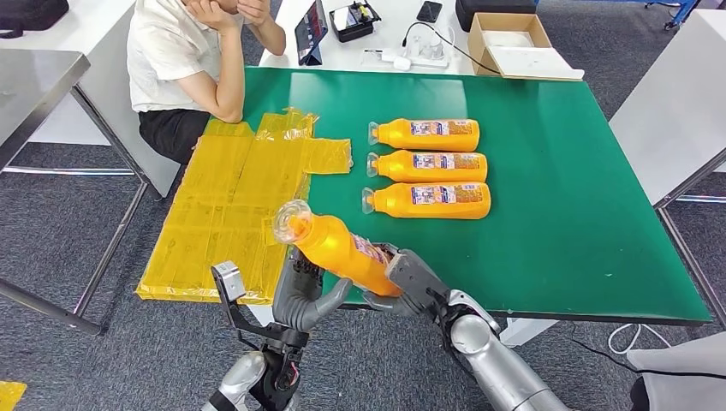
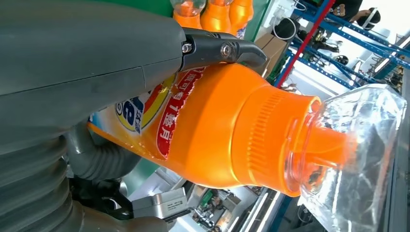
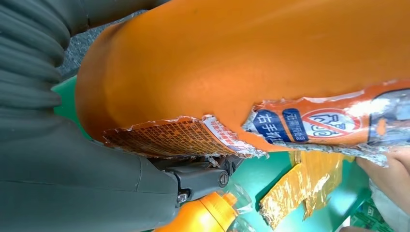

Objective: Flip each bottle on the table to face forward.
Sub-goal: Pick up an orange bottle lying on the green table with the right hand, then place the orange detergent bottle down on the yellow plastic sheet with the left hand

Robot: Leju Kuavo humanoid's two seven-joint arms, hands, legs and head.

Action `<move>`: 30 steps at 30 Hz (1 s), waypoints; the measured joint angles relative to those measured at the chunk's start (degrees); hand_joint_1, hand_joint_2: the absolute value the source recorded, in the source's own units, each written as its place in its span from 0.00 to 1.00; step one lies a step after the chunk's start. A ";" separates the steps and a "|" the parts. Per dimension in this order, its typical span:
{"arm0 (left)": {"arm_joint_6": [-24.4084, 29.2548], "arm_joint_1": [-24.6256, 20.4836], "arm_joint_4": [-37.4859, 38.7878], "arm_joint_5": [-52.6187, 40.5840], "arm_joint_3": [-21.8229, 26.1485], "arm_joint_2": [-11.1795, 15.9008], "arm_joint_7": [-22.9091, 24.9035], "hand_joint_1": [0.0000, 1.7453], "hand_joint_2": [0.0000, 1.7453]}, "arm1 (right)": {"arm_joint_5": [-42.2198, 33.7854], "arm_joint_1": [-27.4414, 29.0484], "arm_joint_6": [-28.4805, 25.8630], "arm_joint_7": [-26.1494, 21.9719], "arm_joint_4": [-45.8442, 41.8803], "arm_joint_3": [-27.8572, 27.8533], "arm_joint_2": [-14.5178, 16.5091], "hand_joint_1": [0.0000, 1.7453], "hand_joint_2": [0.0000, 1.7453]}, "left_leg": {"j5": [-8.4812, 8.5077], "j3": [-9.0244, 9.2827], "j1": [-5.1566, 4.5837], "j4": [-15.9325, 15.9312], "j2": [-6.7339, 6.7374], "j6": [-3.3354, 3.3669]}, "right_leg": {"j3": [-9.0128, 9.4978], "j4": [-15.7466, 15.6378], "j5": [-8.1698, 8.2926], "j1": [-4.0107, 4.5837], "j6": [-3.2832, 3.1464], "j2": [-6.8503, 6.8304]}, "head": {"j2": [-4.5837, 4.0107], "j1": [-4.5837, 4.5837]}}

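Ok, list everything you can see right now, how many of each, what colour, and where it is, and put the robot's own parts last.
Held bottle: one, orange with a clear cap, lifted above the table's near edge, torn label.
Lying bottles: three, orange, in a row mid-table, caps pointing left.
Table: one, green top.
Plastic sheet: one, yellow, crinkled, over the table's left end.
Cardboard box: one, brown, open, on the white table behind.
Tablet: one, dark, propped on that white table.
Person: one, white top, seated at the far left corner.
Left hand: grey, under the held bottle.
Right hand: grey, fingers around the bottle's base.
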 joint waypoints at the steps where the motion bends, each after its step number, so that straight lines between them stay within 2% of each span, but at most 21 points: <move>1: -0.02 0.00 0.02 -0.39 0.00 0.05 0.06 0.00 1.00 | -0.03 -0.10 -0.10 0.03 0.13 0.10 0.08 1.00 1.00 | 0.00 0.00 0.00 0.00 0.00 0.00 | 0.00 0.00 0.00 0.00 0.00 0.00 | 0.00 0.00; 8: 1.26 -0.90 2.23 -4.15 -0.02 0.39 1.93 0.00 1.00 | -0.11 -0.62 -0.86 -0.07 1.38 0.92 1.41 1.00 1.00 | 0.00 -0.01 0.00 0.00 -0.01 0.00 | 0.00 0.00 0.00 0.00 0.00 0.00 | 0.00 0.01; 18: 3.20 -1.24 4.23 -4.02 -0.03 0.25 2.51 0.00 1.00 | -1.60 -0.32 -1.02 -1.64 1.87 1.40 2.81 1.00 1.00 | 0.00 0.00 0.00 0.00 0.01 0.00 | -0.03 0.00 0.00 0.00 0.00 0.00 | 0.00 0.01; 23: 4.19 -1.20 4.72 -0.83 0.04 0.22 3.16 0.00 1.00 | -1.19 1.32 -2.04 -3.43 0.78 2.00 3.50 1.00 1.00 | 0.00 -0.02 0.00 0.00 0.01 0.00 | -0.04 0.00 0.00 0.00 0.00 0.00 | 0.00 0.01; 24: 4.00 -1.20 4.72 -0.54 0.04 0.22 3.18 0.03 1.00 | -1.17 1.59 -2.04 -3.58 0.32 2.18 3.64 1.00 1.00 | 0.00 -0.02 0.00 0.00 0.01 0.00 | -0.04 0.00 0.00 0.00 0.00 0.00 | 0.00 0.01; 25: 3.61 -1.20 4.72 -0.17 0.04 0.22 3.19 0.24 1.00 | -1.16 1.91 -2.00 -3.76 -0.20 2.41 3.81 1.00 1.00 | 0.00 -0.02 0.00 0.00 0.01 0.00 | -0.05 0.00 0.00 0.00 0.00 0.00 | 0.00 0.01; 28: 1.69 -1.21 4.72 1.21 0.09 0.22 3.17 0.97 1.00 | -1.15 2.71 -1.42 -4.54 -1.69 3.39 4.10 1.00 1.00 | 0.00 -0.03 0.01 0.00 0.00 0.00 | -0.06 0.00 0.00 0.00 0.00 0.00 | 0.00 0.01; 30: 0.55 -1.21 4.70 1.80 0.20 0.22 2.85 1.00 1.00 | -1.38 2.89 -1.06 -4.96 -2.20 3.83 4.10 1.00 1.00 | 0.00 -0.03 0.01 0.00 0.02 0.00 | -0.06 0.00 0.00 0.00 0.00 0.01 | 0.00 0.01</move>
